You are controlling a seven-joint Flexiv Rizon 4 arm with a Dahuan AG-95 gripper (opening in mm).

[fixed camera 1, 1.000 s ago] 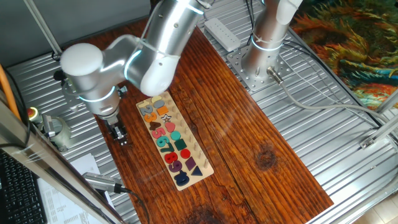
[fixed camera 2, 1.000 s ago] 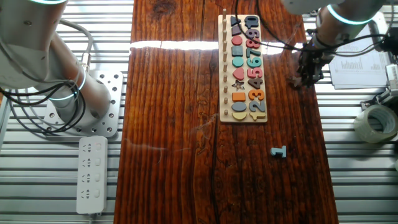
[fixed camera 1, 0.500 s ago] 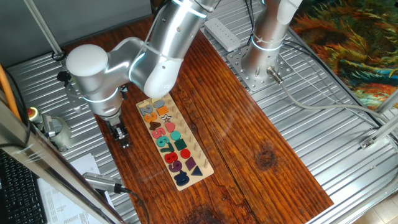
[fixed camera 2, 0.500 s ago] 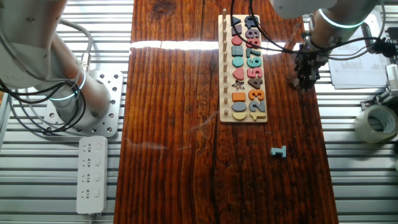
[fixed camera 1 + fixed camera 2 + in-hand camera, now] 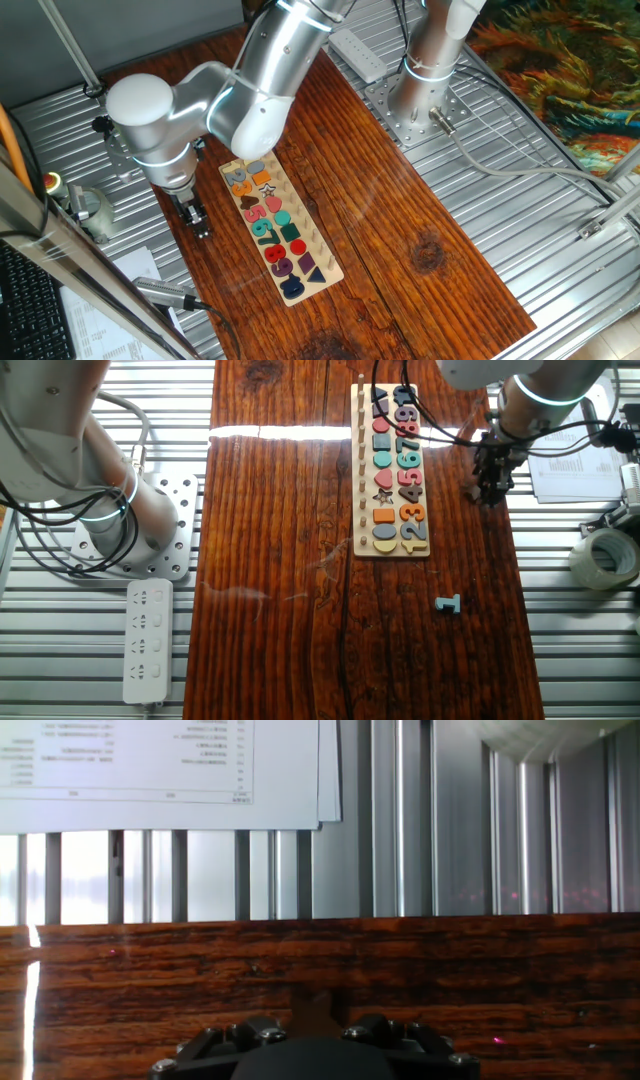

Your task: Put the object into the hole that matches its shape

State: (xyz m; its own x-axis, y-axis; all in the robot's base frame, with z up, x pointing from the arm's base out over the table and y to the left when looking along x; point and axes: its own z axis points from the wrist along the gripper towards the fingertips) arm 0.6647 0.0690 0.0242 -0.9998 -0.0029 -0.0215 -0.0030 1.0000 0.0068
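Dark brown wooden planks make up the table (image 5: pixel 270 560), which sits on a frame of ribbed metal. Over it bends the silver arm (image 5: pixel 260 90), reaching down to the table's edge on the side where the sheets of printed paper (image 5: pixel 160 770) lie. A long pale puzzle board (image 5: pixel 368 420) rests in the middle of the wood, filled with coloured numbers and shapes and lined with a row of pegs. A white power strip (image 5: pixel 147 640) lies off the wood on the metal, and a roll of tape (image 5: pixel 603 557) stands on the metal at the opposite side. A small grey-blue piece (image 5: pixel 449 604) lies alone on the wood, well apart from the board.

The gripper (image 5: pixel 490 488) points straight down and is low over the wood, close to the table's edge and to one side of the board, apart from it. In the hand view a small brownish-orange piece, the star (image 5: pixel 313 1008), shows right between the two fingers (image 5: pixel 395 1032), lying on the wood; its points are too dim to make out. The fingers stand narrow, one on each side of it, but I cannot tell whether they actually press on it. The star-shaped hole (image 5: pixel 381 496) in the board is whitish and open, between a coloured piece on each side in its row, and lies across the board's number row from the gripper.
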